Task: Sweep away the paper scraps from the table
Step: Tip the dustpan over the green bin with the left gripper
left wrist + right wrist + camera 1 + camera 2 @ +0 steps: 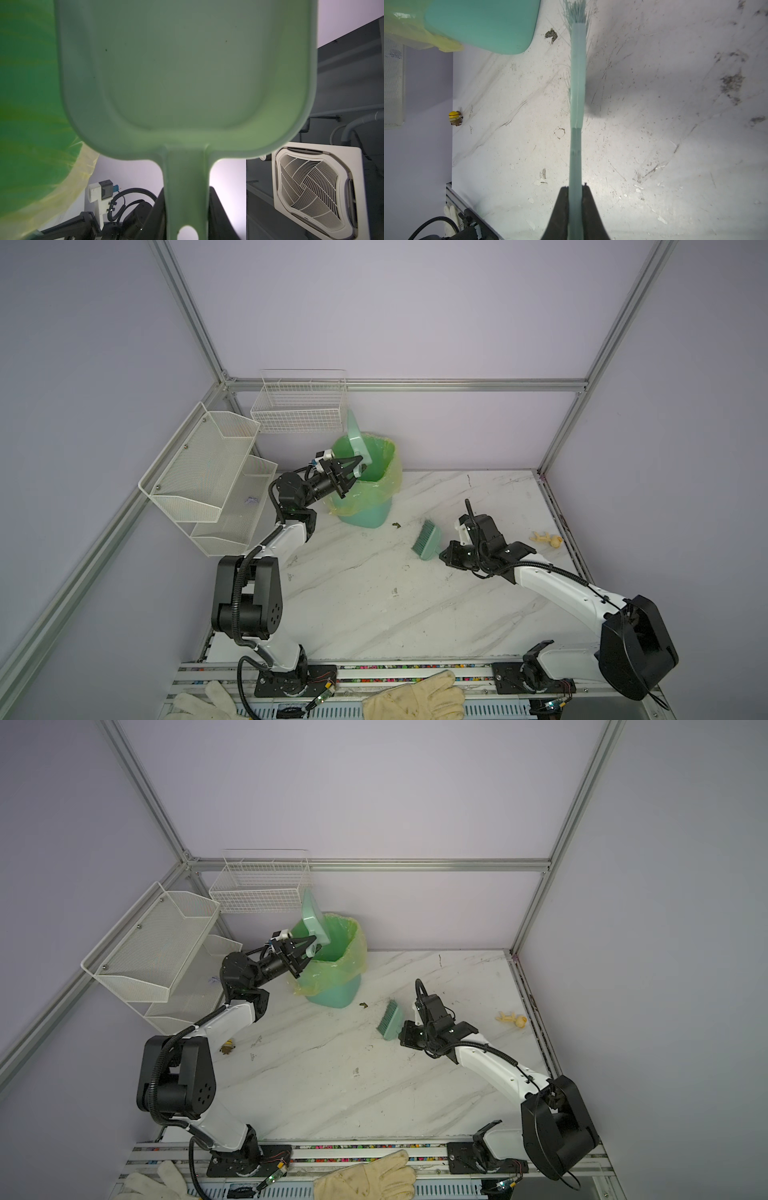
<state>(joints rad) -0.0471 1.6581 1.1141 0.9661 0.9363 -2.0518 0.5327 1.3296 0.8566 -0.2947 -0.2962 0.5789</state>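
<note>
Marble table (374, 593), dustpan (354, 435) over lined bin (365, 516)

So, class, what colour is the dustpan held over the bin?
Pale mint green; the dustpan shows best in the left wrist view.

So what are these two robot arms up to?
They're cleaning the table. The left gripper holds a pale green dustpan by its handle, tipped up steeply at the mouth of the lined bin, as if emptying it. The right gripper is shut on a small green brush, held over the table. No bright paper scraps show on the table, only a dark speck near the bin and two small yellow things towards the sides.
</note>
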